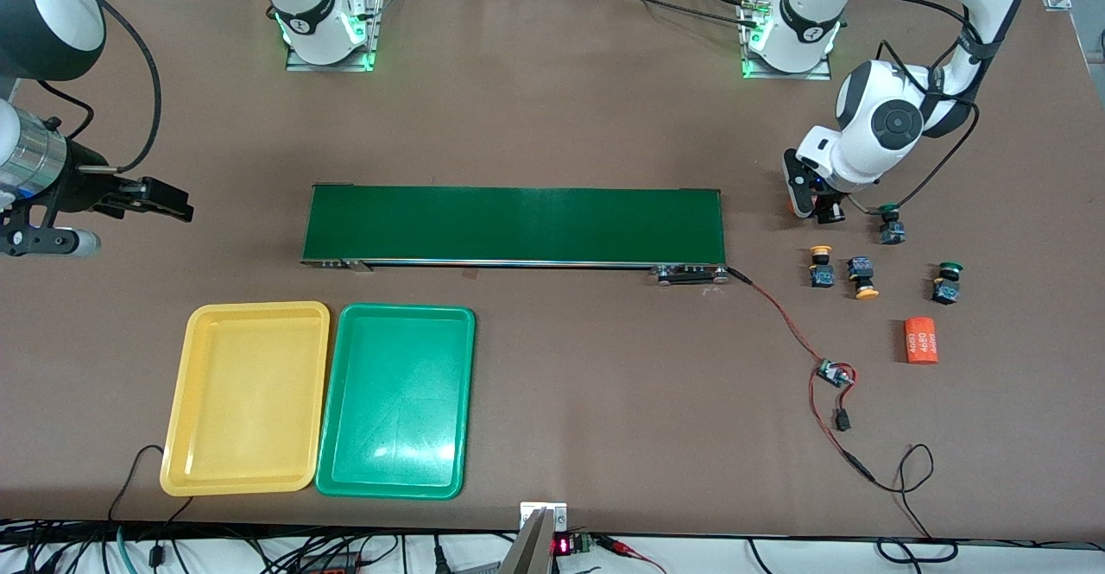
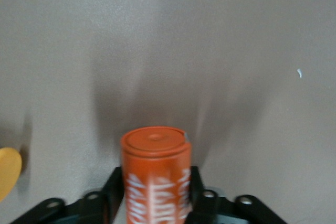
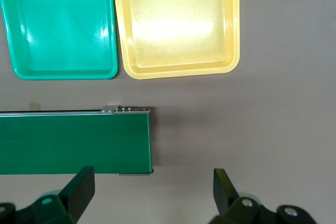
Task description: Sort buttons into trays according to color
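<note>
A sideways orange cylinder with white print [image 2: 156, 179] is gripped between the fingers of the left claw [image 1: 813, 205], low over the brown bench [image 1: 552, 82] at the left arm's end. Four small push-button switches are set near it: a dark-green-capped one [image 1: 891, 226] just beside the claw, two yellow-orange-capped ones [image 1: 820, 267] [image 1: 861, 279] close together nearer the front camera, and a second dark-green-capped one [image 1: 946, 282]. Another orange cylinder [image 1: 920, 341] is laid on its side nearer still. The right claw [image 3: 152, 187] is held wide open over the bench by the long dark-green conveyor belt [image 1: 515, 225]. The shallow yellow plastic tray [image 1: 247, 399] and shallow green plastic tray [image 1: 397, 400] are placed side by side, touching, nearer the front camera than the belt.
</note>
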Controlling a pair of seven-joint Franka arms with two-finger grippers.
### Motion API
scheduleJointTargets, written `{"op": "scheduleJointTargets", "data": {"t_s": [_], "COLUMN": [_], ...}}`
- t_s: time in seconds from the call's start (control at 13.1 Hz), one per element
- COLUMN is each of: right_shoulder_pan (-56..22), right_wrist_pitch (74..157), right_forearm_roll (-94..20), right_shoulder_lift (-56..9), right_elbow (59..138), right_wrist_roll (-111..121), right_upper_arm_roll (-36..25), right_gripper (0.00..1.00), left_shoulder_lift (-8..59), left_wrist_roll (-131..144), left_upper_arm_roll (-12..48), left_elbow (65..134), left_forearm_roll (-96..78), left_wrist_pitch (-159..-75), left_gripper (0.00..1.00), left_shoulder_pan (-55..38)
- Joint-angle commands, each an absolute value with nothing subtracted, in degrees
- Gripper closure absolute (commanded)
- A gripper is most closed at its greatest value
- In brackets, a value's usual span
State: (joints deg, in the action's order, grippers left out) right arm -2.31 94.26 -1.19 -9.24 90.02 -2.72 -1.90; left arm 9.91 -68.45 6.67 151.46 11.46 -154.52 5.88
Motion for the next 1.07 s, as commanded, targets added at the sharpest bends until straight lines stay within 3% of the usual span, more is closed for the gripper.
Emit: {"op": "scheduleJointTargets", "data": {"t_s": [0.0,0.3,0.53,0.84,0.99], "right_shoulder_pan": [-1.67,-1.76,-1.76,-1.93,-1.93], "right_wrist_pitch": [92.99,92.99,92.99,93.08,92.99], "right_forearm_roll": [-2.20,-2.20,-2.20,-2.20,-2.20], "right_shoulder_lift": [-9.58,-9.93,-9.93,-9.93,-9.93], "right_elbow": [88.77,88.68,88.68,88.68,88.68], "right_wrist_roll": [-2.11,-2.20,-2.20,-2.28,-2.20], "right_upper_arm_roll": [-1.58,-1.50,-1.49,-1.49,-1.49], "right_gripper": [0.00,0.00,0.00,0.00,0.00], "left_shoulder_lift": [8.10,6.24,8.16,16.94,21.25], "left_wrist_roll": [-71.89,-71.89,-69.10,-59.02,-51.88], "left_upper_arm_roll": [6.94,10.88,20.18,29.42,30.24], "left_elbow": [149.95,138.55,128.36,117.70,114.63], "left_forearm_roll": [12.92,12.92,12.40,12.13,12.74], "left_wrist_pitch": [-151.62,-134.52,-126.32,-124.98,-125.59], "left_gripper": [0.95,0.94,0.94,0.93,0.92], "left_shoulder_pan": [6.59,5.71,5.45,3.79,-0.85]}}
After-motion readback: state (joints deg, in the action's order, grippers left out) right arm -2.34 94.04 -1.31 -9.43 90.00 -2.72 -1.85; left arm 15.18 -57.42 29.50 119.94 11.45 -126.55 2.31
